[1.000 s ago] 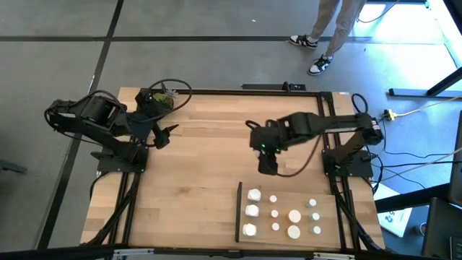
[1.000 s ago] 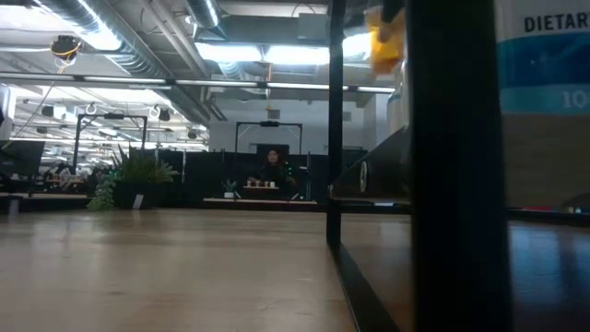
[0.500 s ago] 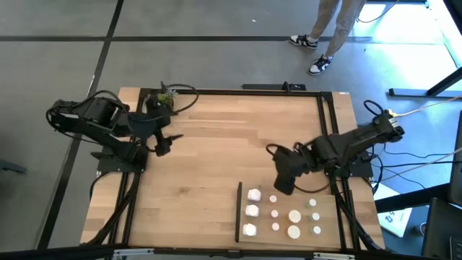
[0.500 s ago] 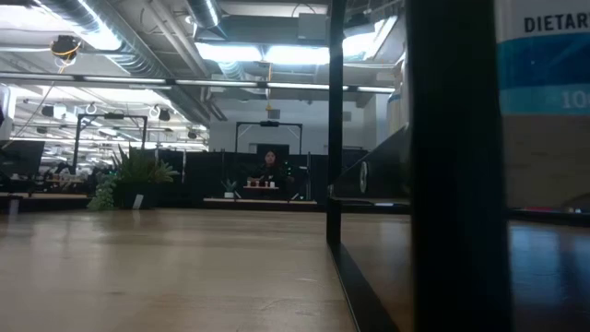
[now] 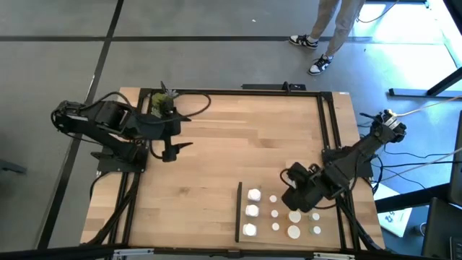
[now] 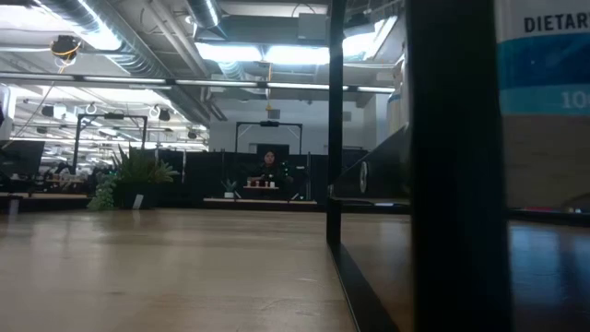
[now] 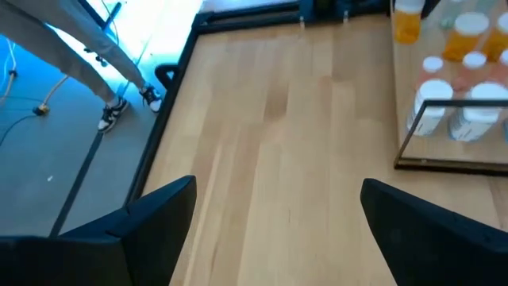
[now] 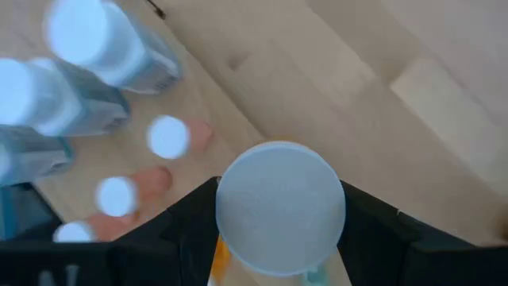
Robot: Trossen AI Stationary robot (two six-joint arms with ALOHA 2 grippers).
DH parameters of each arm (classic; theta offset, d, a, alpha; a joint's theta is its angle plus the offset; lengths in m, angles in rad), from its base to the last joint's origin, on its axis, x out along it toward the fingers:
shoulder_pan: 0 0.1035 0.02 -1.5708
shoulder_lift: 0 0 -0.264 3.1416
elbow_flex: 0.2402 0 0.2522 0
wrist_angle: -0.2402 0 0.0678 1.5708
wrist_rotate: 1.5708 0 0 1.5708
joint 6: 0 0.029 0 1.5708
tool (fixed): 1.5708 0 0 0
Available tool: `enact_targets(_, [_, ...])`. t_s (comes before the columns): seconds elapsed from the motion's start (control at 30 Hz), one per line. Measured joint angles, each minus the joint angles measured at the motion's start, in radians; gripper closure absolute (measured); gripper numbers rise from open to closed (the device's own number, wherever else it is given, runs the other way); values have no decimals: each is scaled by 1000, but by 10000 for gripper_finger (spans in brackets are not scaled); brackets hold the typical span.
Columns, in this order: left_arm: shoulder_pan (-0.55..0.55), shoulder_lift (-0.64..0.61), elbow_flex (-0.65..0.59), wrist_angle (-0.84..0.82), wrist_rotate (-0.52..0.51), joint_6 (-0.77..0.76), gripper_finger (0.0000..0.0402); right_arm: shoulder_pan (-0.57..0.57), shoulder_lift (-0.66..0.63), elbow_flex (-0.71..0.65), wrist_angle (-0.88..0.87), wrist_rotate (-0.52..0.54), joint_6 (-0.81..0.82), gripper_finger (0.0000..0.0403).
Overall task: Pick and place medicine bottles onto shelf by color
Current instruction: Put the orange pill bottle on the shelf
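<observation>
The light-wood shelf [image 5: 263, 237] lies at the table's near right, its black strip [image 5: 237, 213] on its left edge. Several medicine bottles [image 5: 251, 211] stand on it, large white ones by the strip and smaller ones [image 5: 275, 213] to their right. My right gripper [image 5: 296, 196] hangs over the shelf's far edge, shut on a white-capped bottle with an orange body [image 8: 279, 202]. My left gripper [image 5: 177, 148] stands open over the table's far left with nothing between its fingers [image 7: 278, 189]; its wrist view shows the shelf [image 7: 452, 151] far off. My right gripper pinches the white-capped bottle between its two fingers [image 8: 186, 230], which sit on opposite sides of the body just under the cap [image 8: 279, 202]. The fingers come steeply from above. The bottle stands upright in the hold; its cap hides its base.
A small green potted plant [image 5: 162, 101] sits at the far left corner behind my left arm. Black frame rails [image 5: 328, 123] run along the table's edges. A person's legs [image 5: 325, 36] show beyond the far edge. Bare wood lies in the table's middle.
My right gripper has swung from the table's middle toward the near right edge, sinking and rolling about its own line, and now hangs over the shelf's far edge. My left gripper has shifted a little toward the table's right and has turned.
</observation>
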Motion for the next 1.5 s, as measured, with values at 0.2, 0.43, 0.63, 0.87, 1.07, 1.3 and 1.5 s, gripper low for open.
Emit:
enact_targets(0.2, [0, 17, -1, 3, 29, 0, 51, 78, 0, -69, 33, -11, 184, 187])
enact_targets(0.43, [-1, 16, -2, 76, 80, 62, 51, 126, 1, -128, 141, 34, 280, 187])
enact_targets(0.63, [-1, 14, -2, 164, 233, 121, 51, 152, 2, -168, 197, 69, 327, 187])
enact_targets(0.87, [-1, 14, -2, 174, 254, 124, 51, 168, 28, -169, 202, 107, 332, 187])
enact_targets(1.07, [-1, 14, -2, 177, 254, 125, 51, 168, 72, -169, 218, 71, 328, 187])
enact_targets(1.3, [-1, 14, -2, 177, 254, 134, 51, 168, 80, -169, 217, 71, 315, 187])
enact_targets(1.5, [-1, 14, -2, 177, 254, 134, 51, 166, 80, -169, 219, 70, 297, 186])
